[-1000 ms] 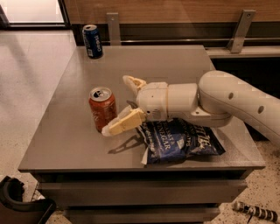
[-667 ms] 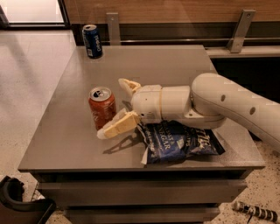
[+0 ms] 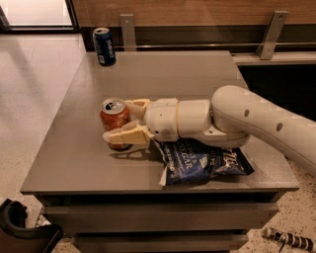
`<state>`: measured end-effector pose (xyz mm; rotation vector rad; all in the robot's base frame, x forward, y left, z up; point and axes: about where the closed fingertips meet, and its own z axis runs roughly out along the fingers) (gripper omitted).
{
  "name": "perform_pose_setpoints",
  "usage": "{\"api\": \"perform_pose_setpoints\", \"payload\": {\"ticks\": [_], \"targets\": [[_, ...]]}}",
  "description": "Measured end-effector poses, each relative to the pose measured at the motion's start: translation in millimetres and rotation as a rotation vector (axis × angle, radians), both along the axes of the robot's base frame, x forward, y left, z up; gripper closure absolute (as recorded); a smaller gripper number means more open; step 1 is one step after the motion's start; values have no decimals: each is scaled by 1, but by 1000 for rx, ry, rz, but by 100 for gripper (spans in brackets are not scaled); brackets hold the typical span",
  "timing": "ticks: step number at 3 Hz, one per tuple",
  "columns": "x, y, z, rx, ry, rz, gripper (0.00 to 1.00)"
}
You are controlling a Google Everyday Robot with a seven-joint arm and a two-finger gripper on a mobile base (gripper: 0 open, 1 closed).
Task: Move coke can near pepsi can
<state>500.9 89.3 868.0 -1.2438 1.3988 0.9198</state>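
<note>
Jaws spread around coke can (image 3: 113,117); pepsi can (image 3: 104,46) well apart, behind.

White arm (image 3: 247,116); cream gripper (image 3: 119,120) (beside coke can (image 3: 113,112))

A grey table (image 3: 74,163) stands on a pale speckled floor (image 3: 34,99). A crumpled blue chip bag (image 3: 202,163) lies near the table's front edge, just right of the gripper (image 3: 117,119). Two metal brackets (image 3: 269,34) rise behind the table against a wooden wall (image 3: 197,10). A dark curved object (image 3: 19,230) sits at lower left

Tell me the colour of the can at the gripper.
Red-orange, silver top: the coke can at the gripper, mid-table; camera view.
</note>
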Motion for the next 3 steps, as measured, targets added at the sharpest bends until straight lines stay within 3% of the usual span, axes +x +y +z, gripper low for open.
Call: {"api": "perform_pose_setpoints", "payload": {"ticks": [2, 3], "targets": [[-2, 4, 2, -1, -3, 8, 84], [-3, 6, 2, -2, -4, 12, 100]]}}
